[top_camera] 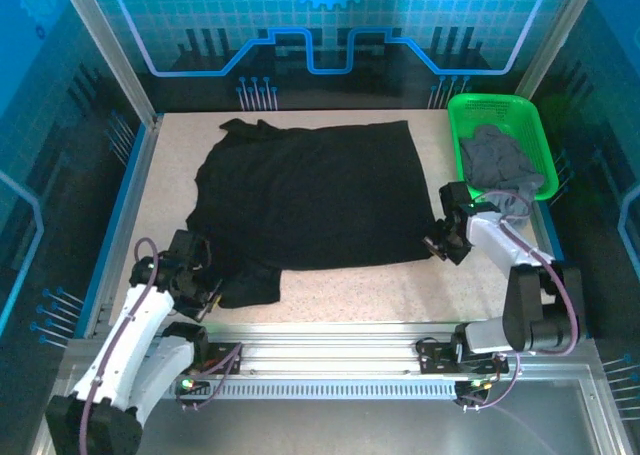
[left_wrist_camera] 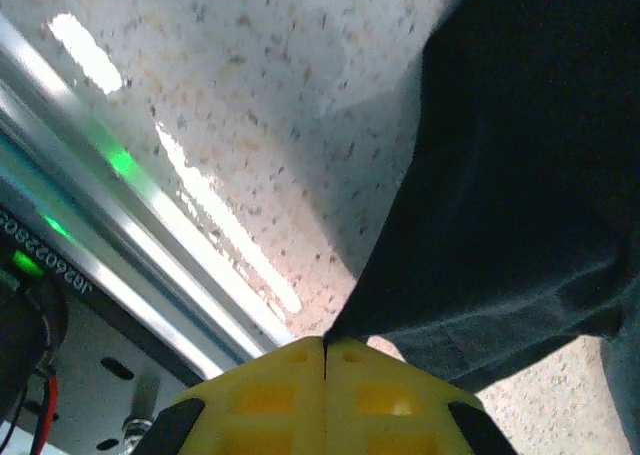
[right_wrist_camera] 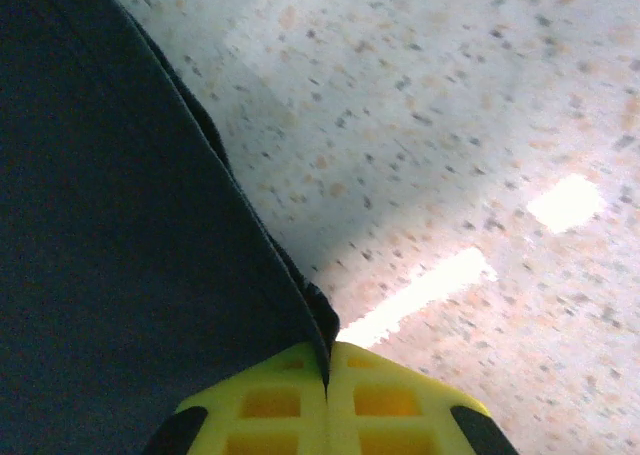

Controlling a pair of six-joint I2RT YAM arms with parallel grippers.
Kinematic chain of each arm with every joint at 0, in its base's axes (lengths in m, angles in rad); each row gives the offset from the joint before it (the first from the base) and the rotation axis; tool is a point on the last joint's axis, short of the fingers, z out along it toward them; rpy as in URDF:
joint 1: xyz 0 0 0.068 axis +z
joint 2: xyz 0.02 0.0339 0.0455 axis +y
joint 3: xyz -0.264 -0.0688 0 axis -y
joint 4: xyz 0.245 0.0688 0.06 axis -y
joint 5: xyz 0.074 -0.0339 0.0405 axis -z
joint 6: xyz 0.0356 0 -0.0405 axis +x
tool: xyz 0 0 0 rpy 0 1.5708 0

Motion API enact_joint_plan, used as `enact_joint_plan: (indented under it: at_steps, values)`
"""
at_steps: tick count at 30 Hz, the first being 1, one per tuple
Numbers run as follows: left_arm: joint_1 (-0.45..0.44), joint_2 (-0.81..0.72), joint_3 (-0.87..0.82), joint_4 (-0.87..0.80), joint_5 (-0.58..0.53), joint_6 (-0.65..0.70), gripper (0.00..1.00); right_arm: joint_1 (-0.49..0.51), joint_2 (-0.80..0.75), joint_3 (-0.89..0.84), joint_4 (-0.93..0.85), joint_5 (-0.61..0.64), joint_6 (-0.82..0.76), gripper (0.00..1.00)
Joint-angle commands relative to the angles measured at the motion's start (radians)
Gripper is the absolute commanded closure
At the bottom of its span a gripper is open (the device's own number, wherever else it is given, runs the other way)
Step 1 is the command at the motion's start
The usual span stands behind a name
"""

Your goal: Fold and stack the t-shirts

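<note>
Left gripper [left_wrist_camera: 325,349], jaws pressed together, pinches the black t-shirt [top_camera: 310,195] at its near-left corner; right gripper [right_wrist_camera: 327,363] pinches its near-right edge. Shirt lies spread on the speckled table [top_camera: 350,293]. Grey t-shirt [top_camera: 495,160] sits crumpled in the green basket [top_camera: 500,102].

**Top external view.** A fixed camera, high above and behind the arm bases, looks forward and down over the whole table [top_camera: 350,290]. It takes in both arms, the black t-shirt [top_camera: 310,195] and the green basket [top_camera: 500,110].

**Left wrist view.** A wrist-mounted camera looks along the left gripper [left_wrist_camera: 325,360], whose yellow fingertips sit at the bottom edge. It is very close to the tabletop, at the shirt's near left corner beside the near rail [left_wrist_camera: 100,225].

**Right wrist view.** This camera is set likewise over the right gripper [right_wrist_camera: 327,370], close to the shirt's near right corner.

All three views share the black t-shirt and the speckled tabletop. The top external and left wrist views also share the rail.
</note>
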Motion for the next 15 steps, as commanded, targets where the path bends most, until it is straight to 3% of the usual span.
enact_joint_plan:
  at_steps: [1,10,13,15]
  values:
    - [-0.044,-0.013,-0.046,-0.047,0.051,-0.101,1.00,-0.010,-0.022,-0.041,-0.070,0.028,-0.044,1.00]
    - [-0.060,0.143,-0.047,0.154,0.031,-0.053,0.98,-0.022,0.057,-0.004,-0.051,-0.009,-0.076,1.00]
    - [-0.060,0.207,0.015,0.171,0.022,-0.002,0.60,-0.050,0.096,0.033,-0.053,0.004,-0.105,1.00]
    - [-0.060,0.228,0.084,0.146,-0.024,0.028,0.52,-0.074,0.121,0.066,-0.058,0.014,-0.122,1.00]
